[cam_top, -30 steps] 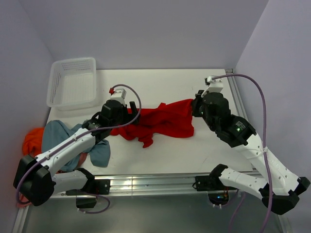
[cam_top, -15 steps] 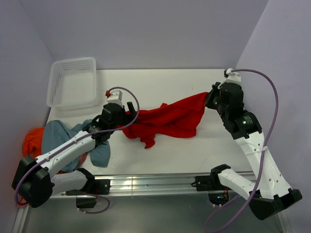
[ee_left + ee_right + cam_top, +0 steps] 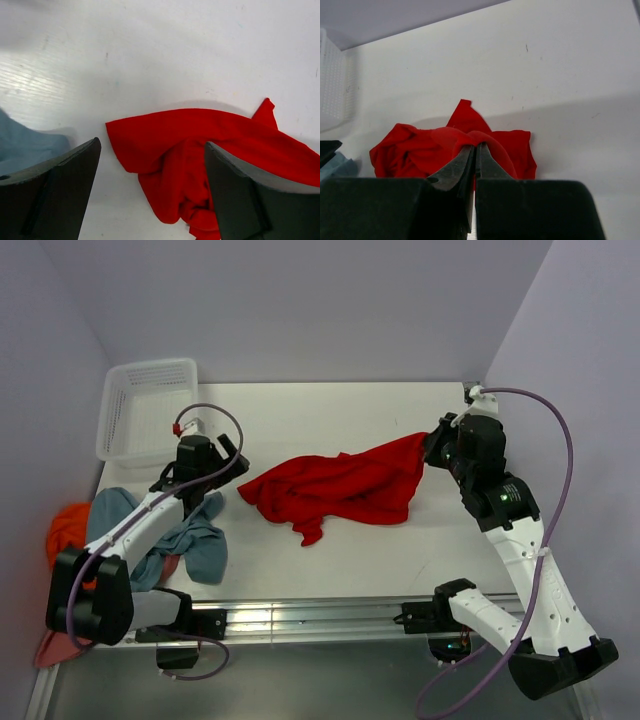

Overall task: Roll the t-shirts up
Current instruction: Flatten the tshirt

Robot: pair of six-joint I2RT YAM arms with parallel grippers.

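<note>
A robotics lab cell: bare white table (image 3: 340, 415) boxed by plain lilac walls (image 3: 300, 300), left arm (image 3: 150, 520) and right arm (image 3: 525, 540) bolted to an aluminium rail (image 3: 300, 616).

Bright red t-shirt (image 3: 340, 485), white table (image 3: 330, 415)

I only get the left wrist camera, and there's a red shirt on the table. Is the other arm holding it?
Observer: Yes, the right end effector is shut on the right end of the red t-shirt.
Operator: What's the blue thing at my left edge?
Observer: A grey-blue t-shirt, crumpled under the left arm, with an orange t-shirt beside it.
Operator: Any basket?
Observer: Yes, a white basket in the far left corner of the table.
</note>
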